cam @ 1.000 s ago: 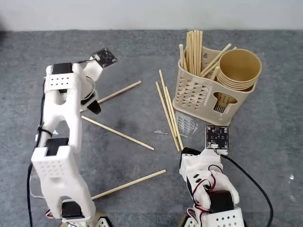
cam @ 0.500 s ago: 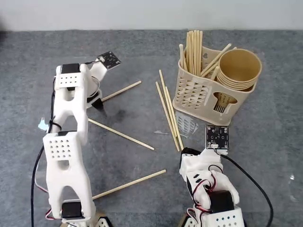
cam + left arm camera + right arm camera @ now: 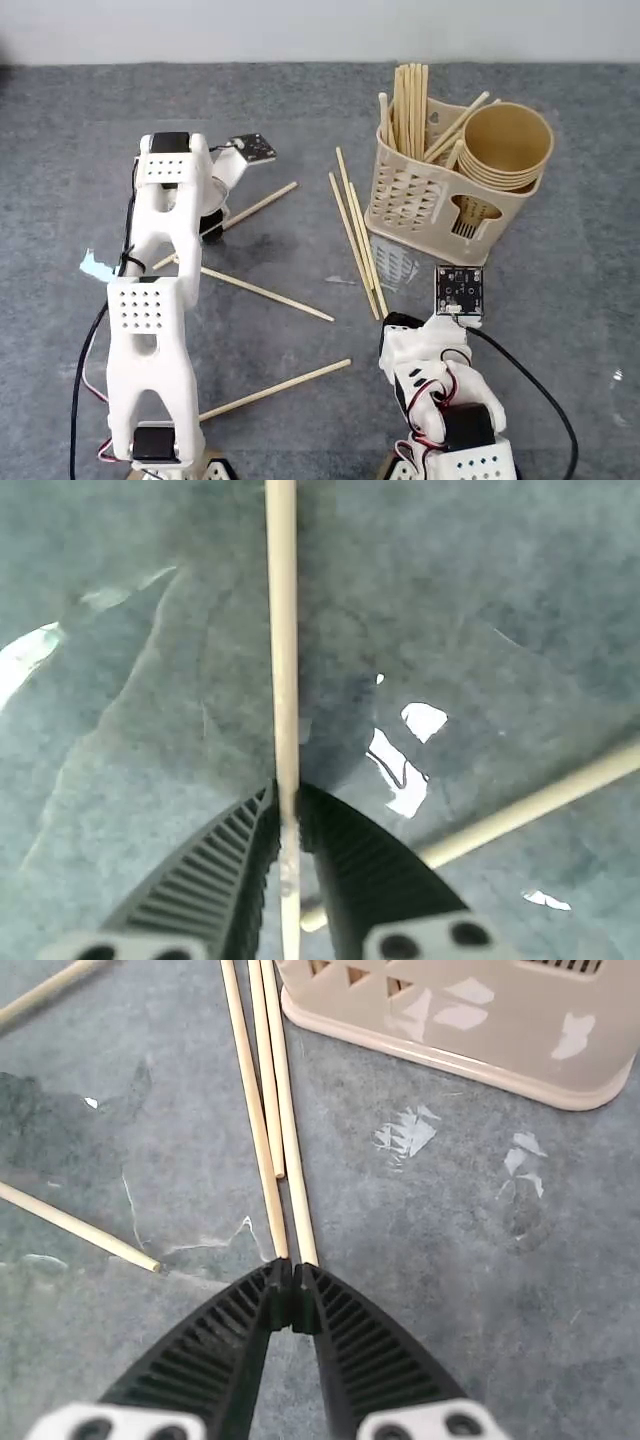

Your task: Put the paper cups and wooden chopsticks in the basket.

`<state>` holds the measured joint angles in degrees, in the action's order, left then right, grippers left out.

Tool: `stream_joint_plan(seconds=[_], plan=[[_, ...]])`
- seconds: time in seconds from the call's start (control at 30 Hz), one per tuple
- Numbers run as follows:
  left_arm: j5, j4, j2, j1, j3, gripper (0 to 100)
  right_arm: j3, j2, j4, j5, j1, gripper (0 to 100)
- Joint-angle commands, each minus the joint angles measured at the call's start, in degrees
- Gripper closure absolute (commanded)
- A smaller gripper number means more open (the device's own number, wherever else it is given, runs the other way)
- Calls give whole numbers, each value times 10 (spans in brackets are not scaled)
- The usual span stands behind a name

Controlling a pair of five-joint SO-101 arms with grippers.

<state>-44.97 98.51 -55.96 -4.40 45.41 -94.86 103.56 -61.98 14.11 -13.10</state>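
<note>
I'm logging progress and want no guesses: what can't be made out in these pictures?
High view: the left arm covers part of the left gripper and part of the chopstick it grips.
Left wrist view: the edge cuts off that chopstick's far end.
High view: the nested cups cannot be counted; the basket wall hides their lower parts.
Right wrist view: the edge cuts off the basket's inside.

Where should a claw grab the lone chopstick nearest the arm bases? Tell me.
Probably its middle, from straight above, pinching across its width: the chopstick lies flat and alone, so a centred hold should keep it level.
</note>
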Motion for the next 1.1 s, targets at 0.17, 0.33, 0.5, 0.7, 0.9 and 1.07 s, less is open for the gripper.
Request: stream_joint_plan(seconds=[0.17, 0.33, 0.5, 0.7, 0.9, 1.07], plan=[[-4, 20, 66, 11, 7, 987, 3, 4, 13, 3, 5, 990], [-36, 20, 101, 25, -73, 988, 3, 4, 13, 3, 5, 990], [-67, 19, 142, 46, -174, 988, 3, 4, 13, 3, 5, 990], [-78, 19, 183, 67, -246, 987, 3, 4, 13, 3, 5, 990], [-78, 18, 188, 87, -269, 985, 3, 4, 13, 3, 5, 990], [-77, 19, 189, 97, -271, 953, 3, 4, 13, 3, 5, 990]])
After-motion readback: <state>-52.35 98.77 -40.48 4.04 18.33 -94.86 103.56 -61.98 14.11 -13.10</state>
